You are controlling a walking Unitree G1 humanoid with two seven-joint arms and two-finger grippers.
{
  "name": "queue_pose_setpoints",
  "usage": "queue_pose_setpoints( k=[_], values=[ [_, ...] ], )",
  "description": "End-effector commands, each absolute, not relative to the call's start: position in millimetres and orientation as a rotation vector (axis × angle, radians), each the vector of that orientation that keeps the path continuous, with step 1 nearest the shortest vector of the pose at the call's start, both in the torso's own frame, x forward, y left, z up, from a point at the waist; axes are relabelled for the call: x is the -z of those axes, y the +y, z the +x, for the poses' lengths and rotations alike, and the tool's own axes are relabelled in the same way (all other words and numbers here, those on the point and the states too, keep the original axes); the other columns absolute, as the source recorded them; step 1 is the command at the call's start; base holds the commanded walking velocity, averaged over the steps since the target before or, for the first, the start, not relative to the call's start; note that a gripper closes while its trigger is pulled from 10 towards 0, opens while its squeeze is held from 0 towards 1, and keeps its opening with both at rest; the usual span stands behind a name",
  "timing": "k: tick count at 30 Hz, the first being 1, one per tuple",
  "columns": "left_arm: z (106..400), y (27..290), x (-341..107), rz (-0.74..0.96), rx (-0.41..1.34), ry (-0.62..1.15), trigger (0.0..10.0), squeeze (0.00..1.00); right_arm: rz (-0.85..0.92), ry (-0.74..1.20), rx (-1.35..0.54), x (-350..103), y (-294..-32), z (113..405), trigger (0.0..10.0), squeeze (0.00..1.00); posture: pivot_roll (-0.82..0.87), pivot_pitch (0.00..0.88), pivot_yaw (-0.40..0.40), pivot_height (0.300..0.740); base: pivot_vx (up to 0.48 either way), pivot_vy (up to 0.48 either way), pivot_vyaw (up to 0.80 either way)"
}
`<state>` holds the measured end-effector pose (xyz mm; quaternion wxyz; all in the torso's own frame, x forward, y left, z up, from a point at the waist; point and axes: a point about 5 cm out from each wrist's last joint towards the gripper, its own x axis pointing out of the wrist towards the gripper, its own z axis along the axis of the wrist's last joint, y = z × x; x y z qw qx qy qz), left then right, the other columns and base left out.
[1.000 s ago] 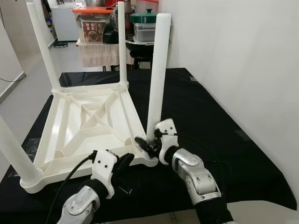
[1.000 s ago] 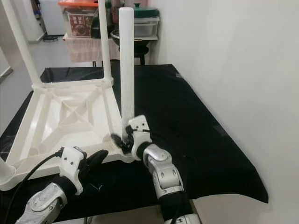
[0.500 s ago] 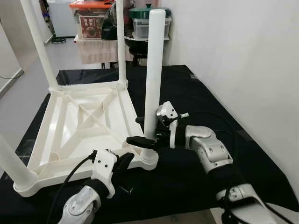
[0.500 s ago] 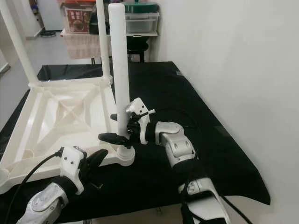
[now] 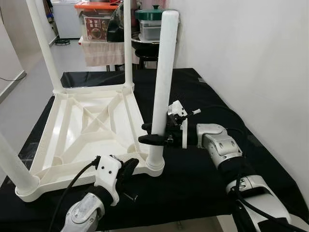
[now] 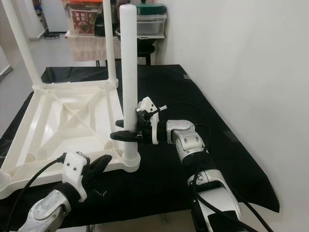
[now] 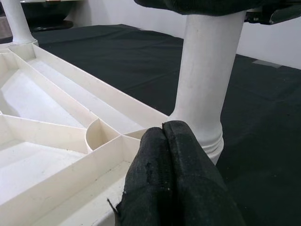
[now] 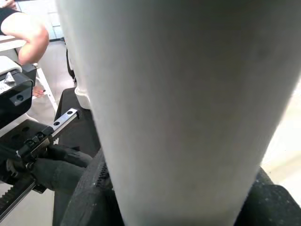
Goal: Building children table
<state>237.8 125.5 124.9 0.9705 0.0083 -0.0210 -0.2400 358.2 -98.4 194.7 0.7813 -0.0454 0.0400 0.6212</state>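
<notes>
Right claw (image 5: pixel 155 134) clasps the table leg (image 5: pixel 163 77); left claw (image 7: pixel 164 136) clenched empty.

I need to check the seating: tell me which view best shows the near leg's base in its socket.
The left wrist view: the leg's base sits ringed in the tabletop corner. Both eye views show it smaller; the right wrist view shows its shaft.

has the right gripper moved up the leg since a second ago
Yes. The right gripper sat by the corner socket of the upturned table before; now it clasps the near leg higher, clear of the socket.
</notes>
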Motion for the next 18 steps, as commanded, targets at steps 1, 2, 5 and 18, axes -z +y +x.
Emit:
queue_pose_setpoints(
  k=[1, 2, 5, 18],
  values=[
    [236.5, 125.3, -123.5, 0.017, 0.487, -0.035, 10.0, 0.00, -0.090, 0.082, -1.314, -190.7, -101.7, 358.4, 0.0, 0.00, 0.04, 0.000, -0.069, 0.740, 0.000, 0.000, 0.00],
    [236.6, 125.4, -123.6, 0.017, 0.486, -0.035, 10.0, 0.00, -0.091, 0.068, -1.252, -190.6, -104.7, 359.8, 0.0, 0.00, 0.04, 0.000, -0.068, 0.740, 0.000, 0.000, 0.00],
    [236.8, 126.0, -123.8, 0.017, 0.485, -0.035, 10.0, 0.00, -0.081, 0.054, -1.142, -189.0, -106.9, 359.5, 0.0, 0.00, 0.03, 0.000, -0.069, 0.740, 0.000, 0.000, 0.00],
    [242.1, 130.4, -123.2, 0.022, 0.498, -0.029, 10.0, 0.00, 0.087, 0.142, -0.523, -146.2, -70.8, 337.2, 0.0, 0.00, 0.02, 0.000, -0.046, 0.740, 0.000, 0.000, 0.00]
  ],
)
